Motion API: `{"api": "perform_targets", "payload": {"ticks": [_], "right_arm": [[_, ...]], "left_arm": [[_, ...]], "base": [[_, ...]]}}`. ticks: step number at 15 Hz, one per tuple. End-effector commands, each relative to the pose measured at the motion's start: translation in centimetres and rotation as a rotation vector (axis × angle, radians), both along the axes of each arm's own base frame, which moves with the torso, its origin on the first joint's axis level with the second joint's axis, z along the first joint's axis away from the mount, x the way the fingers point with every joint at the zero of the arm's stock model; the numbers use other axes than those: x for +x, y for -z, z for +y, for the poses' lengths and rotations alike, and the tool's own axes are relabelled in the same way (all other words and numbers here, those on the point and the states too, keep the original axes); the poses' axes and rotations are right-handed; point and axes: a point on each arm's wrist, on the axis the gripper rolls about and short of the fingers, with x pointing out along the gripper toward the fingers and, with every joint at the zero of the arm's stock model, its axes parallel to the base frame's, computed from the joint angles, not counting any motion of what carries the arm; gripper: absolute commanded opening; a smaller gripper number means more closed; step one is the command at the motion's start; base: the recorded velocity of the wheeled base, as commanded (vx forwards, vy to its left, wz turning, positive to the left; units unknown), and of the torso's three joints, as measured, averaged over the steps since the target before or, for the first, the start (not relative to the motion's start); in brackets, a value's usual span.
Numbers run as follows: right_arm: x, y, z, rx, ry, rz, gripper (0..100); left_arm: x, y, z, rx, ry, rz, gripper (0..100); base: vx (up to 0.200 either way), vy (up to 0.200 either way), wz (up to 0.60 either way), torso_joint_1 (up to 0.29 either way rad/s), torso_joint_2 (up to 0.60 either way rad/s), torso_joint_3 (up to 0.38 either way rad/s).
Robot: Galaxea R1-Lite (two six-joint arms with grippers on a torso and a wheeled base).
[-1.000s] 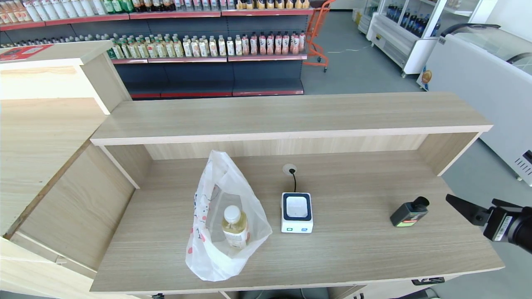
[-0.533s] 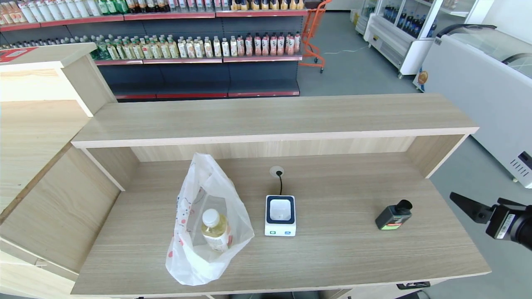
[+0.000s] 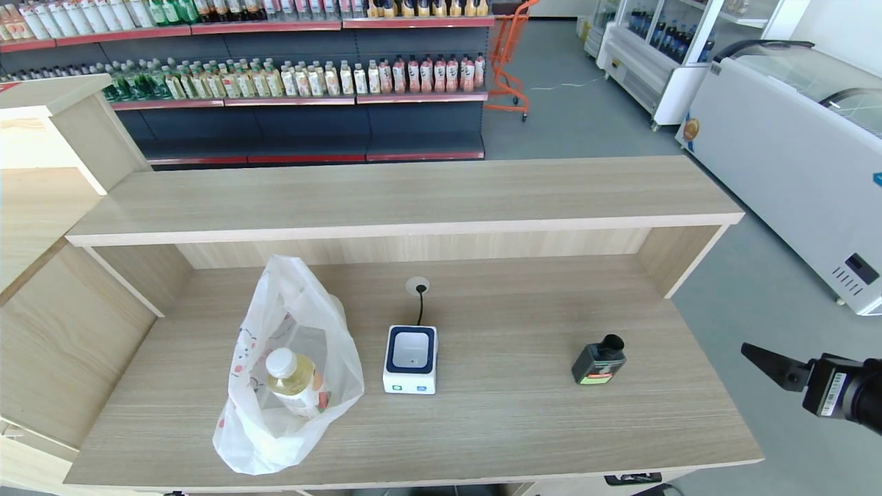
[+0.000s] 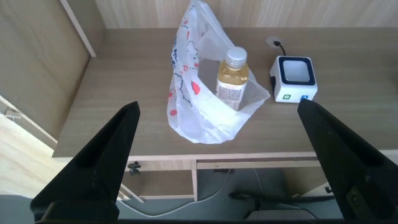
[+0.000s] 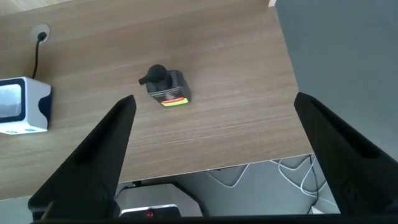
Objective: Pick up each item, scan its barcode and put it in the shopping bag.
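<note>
Our whole body has moved, sliding the scene leftward: the dark bottle [image 3: 598,359] sits untouched right of centre, awaiting pickup, while our left gripper [image 4: 219,106] and right gripper [image 5: 214,102] hang spread wide, empty.

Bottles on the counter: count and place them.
2. A pale drink bottle inside the shopping bag, left of the scanner; a small dark bottle right of it. The bag may hide more.

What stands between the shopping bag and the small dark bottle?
The barcode scanner, nearer the shopping bag than the dark bottle, as the head view shows.
</note>
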Motion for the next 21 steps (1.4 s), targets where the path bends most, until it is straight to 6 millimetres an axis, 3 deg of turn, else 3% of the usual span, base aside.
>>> {"api": "perform_targets", "payload": {"ticks": [1,5,8,12,14,17,21], "right_arm": [[0.0,0.1,0.0,-0.002,-0.001,0.009,100],[-0.2,1.1,0.1,-0.001,-0.008,0.1,100],[0.8,2.5,0.0,-0.124,-0.071,0.268,100],[3.9,4.5,0.0,-0.273,-0.187,0.389,100],[7.2,5.6,2.2,-0.291,-0.309,0.408,100],[9.9,6.8,4.7,-0.299,-0.451,0.4,100],[12.8,8.2,6.5,-0.38,-0.624,0.354,100]], "left_arm": [[0.0,0.0,0.0,-0.001,0.001,-0.001,100],[0.0,0.0,0.0,0.002,0.001,-0.001,100],[0.0,0.0,0.0,0.004,0.002,-0.001,100],[0.0,0.0,0.0,0.004,0.002,-0.001,100],[0.0,0.0,0.0,0.004,0.002,-0.001,100],[0.0,0.0,0.0,0.004,0.002,-0.001,100],[0.0,0.0,0.0,0.004,0.002,-0.001,100]], "base": [[0.0,-0.2,0.0,0.002,0.0,-0.002],[0.0,-0.2,0.0,0.002,0.0,0.001],[0.0,-0.067,0.0,0.001,0.0,0.001],[0.0,0.0,0.0,0.0,0.0,0.0],[0.0,0.0,0.0,0.0,0.0,0.0],[0.0,0.0,0.0,0.0,0.0,0.0],[0.0,0.0,0.0,0.0,0.0,0.0]]}}
